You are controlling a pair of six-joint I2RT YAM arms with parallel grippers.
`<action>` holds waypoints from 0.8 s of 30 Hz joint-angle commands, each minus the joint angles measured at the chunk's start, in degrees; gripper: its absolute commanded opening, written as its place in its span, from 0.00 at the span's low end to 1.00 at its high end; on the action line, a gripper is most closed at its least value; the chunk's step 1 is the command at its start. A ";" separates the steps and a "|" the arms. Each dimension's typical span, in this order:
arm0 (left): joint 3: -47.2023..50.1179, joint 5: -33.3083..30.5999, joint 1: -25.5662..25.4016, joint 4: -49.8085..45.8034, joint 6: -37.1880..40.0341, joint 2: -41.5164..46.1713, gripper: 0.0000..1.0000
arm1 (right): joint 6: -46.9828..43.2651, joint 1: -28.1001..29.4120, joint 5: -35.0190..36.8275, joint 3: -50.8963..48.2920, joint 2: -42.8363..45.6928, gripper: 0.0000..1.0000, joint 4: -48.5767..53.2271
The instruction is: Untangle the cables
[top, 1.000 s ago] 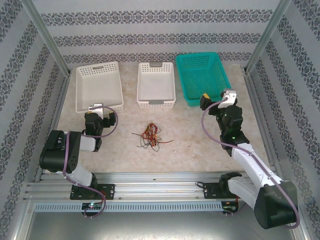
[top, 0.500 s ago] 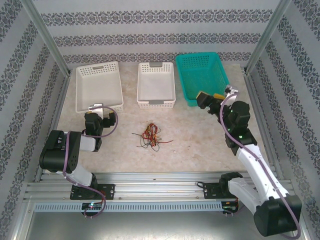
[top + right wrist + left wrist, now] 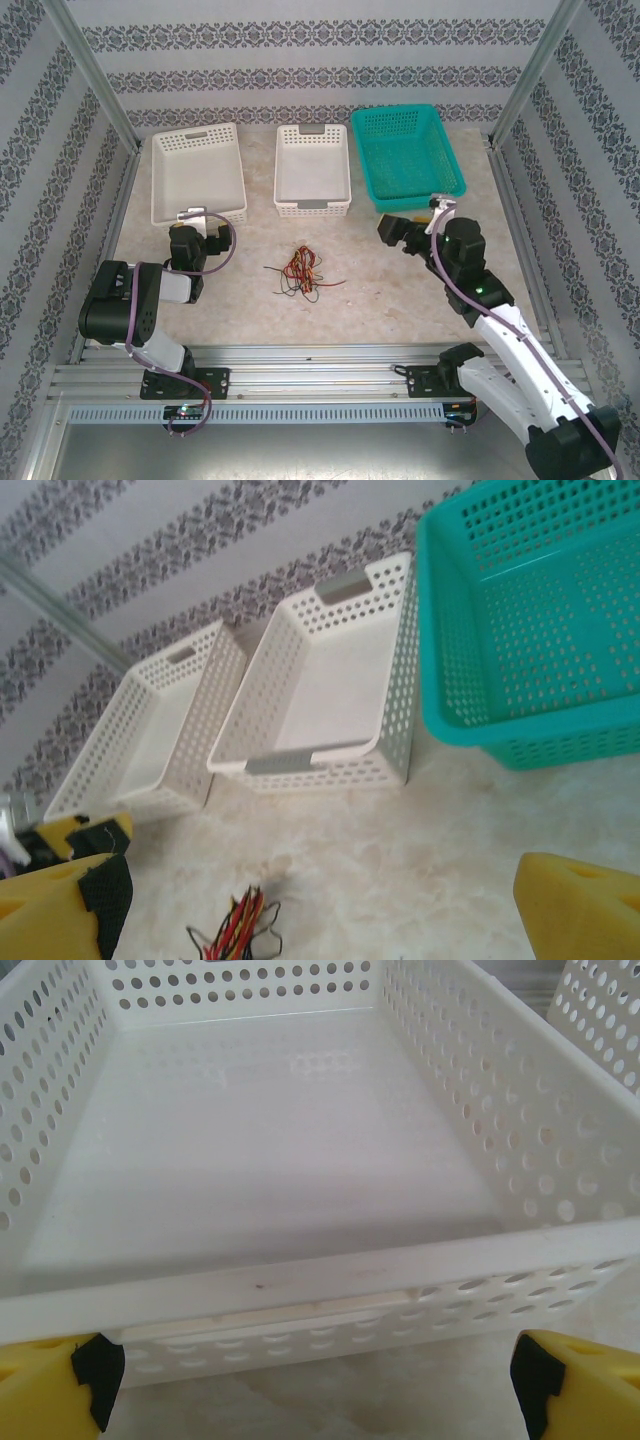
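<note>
Cables (image 3: 298, 272) knotted in one heap, centre frame, on the desk (image 3: 380, 290); you have separated none; left gripper (image 3: 310, 1380) and right gripper (image 3: 392, 232) both spread apart, empty.

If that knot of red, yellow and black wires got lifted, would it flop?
Probably: the thin red, yellow and black wires lie in loose loops with stray ends. Likely light, being hair-thin. Crossed strands may snag and rise together.

light: bright, even | shadows: faint, soft | glare: sheen on white basket (image 3: 300, 1140) floor | focus: right wrist view soft
</note>
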State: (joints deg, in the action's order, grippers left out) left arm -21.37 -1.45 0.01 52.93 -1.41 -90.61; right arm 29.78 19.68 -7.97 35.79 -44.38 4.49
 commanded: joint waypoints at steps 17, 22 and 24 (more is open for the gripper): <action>-7.05 -1.31 -0.45 -24.72 -3.17 18.53 1.00 | 1.95 27.08 18.75 -0.63 -0.02 0.98 13.39; -13.51 7.47 -0.36 -43.90 -7.66 30.02 1.00 | 3.24 28.19 19.13 -0.07 0.40 0.98 13.21; -15.08 12.21 -0.29 -49.07 -9.02 33.64 1.00 | 3.50 28.31 19.19 0.31 -0.07 0.98 13.07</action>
State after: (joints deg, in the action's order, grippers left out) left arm -34.09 3.09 -0.03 18.41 -6.98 -60.88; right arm 31.81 47.16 9.26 35.07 -44.62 17.41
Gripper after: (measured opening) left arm 0.998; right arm 0.982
